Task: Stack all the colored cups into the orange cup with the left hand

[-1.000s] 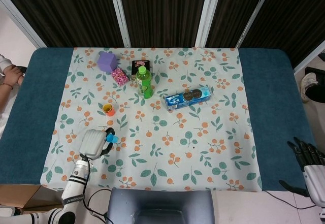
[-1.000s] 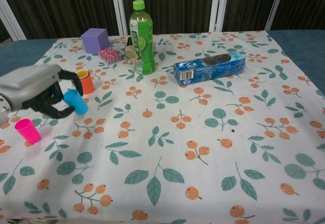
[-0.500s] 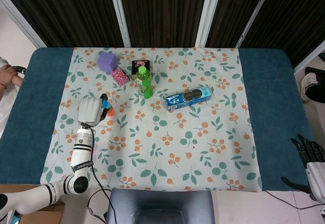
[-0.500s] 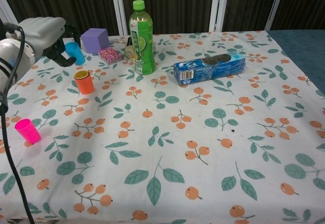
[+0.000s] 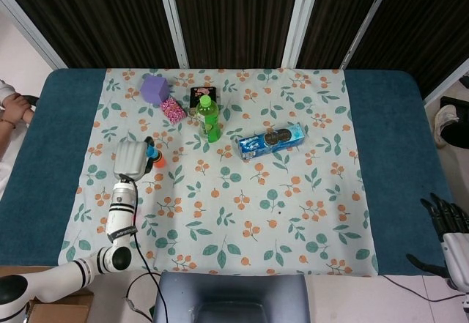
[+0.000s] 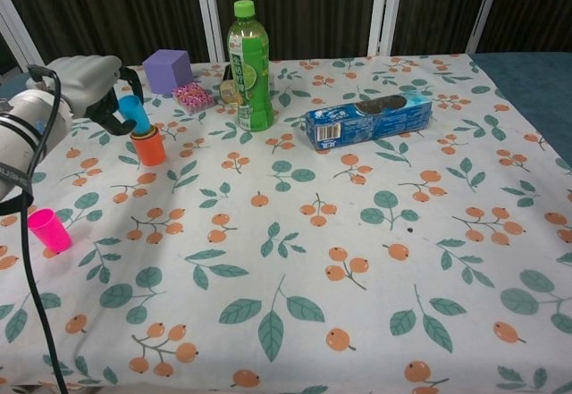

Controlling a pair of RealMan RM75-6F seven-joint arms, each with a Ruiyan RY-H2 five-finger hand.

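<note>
My left hand (image 6: pixel 88 83) holds a blue cup (image 6: pixel 135 113) tilted, with its lower end at the mouth of the orange cup (image 6: pixel 149 146). The orange cup stands upright on the floral cloth at the left. In the head view the left hand (image 5: pixel 131 159) covers most of the blue cup (image 5: pixel 152 150) beside the orange cup (image 5: pixel 158 160). A pink cup (image 6: pixel 48 230) stands alone nearer the front left edge. My right hand (image 5: pixel 444 222) hangs off the table's right front corner, fingers apart, holding nothing.
A purple block (image 6: pixel 167 71) and a pink speckled item (image 6: pixel 192 96) lie behind the orange cup. A green bottle (image 6: pixel 248 63) stands mid-back with a small dark box (image 5: pixel 203 94) behind it. A blue cookie box (image 6: pixel 368 117) lies to its right.
The left hand carried the blue cup from the front left up and back, then lowered it onto the orange cup's mouth. The right hand stayed put.
</note>
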